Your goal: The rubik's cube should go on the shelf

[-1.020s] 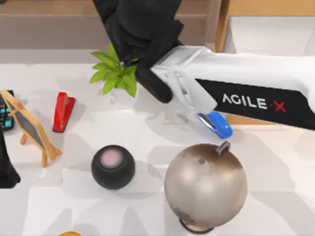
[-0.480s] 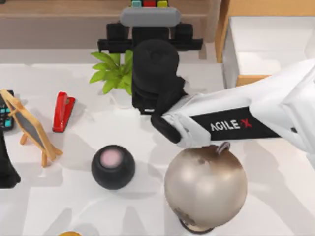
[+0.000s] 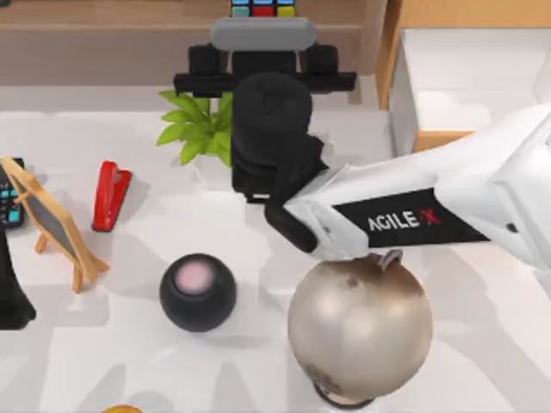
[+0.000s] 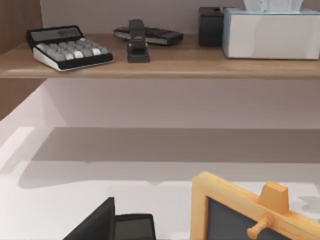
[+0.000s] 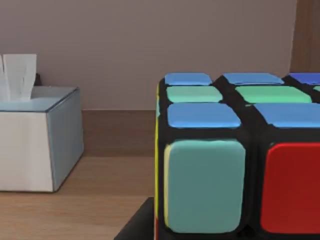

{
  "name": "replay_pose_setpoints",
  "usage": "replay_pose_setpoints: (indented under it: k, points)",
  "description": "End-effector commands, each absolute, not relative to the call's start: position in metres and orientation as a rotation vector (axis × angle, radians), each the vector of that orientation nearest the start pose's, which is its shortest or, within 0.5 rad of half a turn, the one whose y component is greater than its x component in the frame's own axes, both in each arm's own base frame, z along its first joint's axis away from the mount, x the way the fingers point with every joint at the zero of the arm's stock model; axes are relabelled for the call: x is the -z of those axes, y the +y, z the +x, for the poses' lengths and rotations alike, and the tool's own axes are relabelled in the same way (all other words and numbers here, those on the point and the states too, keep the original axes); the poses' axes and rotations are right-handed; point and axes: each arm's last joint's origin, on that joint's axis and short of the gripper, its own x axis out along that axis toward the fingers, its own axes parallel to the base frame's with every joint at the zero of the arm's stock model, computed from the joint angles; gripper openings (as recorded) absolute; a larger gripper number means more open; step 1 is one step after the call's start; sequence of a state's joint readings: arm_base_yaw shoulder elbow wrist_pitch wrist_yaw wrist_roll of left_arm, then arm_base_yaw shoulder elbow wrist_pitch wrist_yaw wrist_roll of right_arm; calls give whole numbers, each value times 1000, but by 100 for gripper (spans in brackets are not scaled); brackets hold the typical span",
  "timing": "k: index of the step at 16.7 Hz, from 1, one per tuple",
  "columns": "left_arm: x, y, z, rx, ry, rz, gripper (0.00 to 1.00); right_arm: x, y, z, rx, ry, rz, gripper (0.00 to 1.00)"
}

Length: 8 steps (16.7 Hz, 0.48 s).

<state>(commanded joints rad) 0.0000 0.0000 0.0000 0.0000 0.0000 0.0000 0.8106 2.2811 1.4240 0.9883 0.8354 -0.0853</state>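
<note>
Though half-cropped, rubik's cube (image 3: 263,8) seemingly on shelf (image 3: 103,17)

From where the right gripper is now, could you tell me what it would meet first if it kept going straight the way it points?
The right gripper points toward the back of the shelf, with the rubik's cube right in front of it. Going on, it would probably push the cube toward the back wall; the depth left is unclear.

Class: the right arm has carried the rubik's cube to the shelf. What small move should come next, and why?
Probably a short lowering, then release. The top view shows the right gripper reaching over the shelf with the rubik's cube at its tip. In the right wrist view the cube is above the board near a tissue box.
</note>
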Motion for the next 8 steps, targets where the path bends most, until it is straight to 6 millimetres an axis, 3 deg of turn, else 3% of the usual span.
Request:
replay_pose_setpoints:
  k: [5,8]
  points:
    - [-160,-1,106,0,0,0,100,-176,356,363,39,-59,-38,0]
    - [-160,-1,106,0,0,0,100,-198,367,384,69,-90,-10,0]
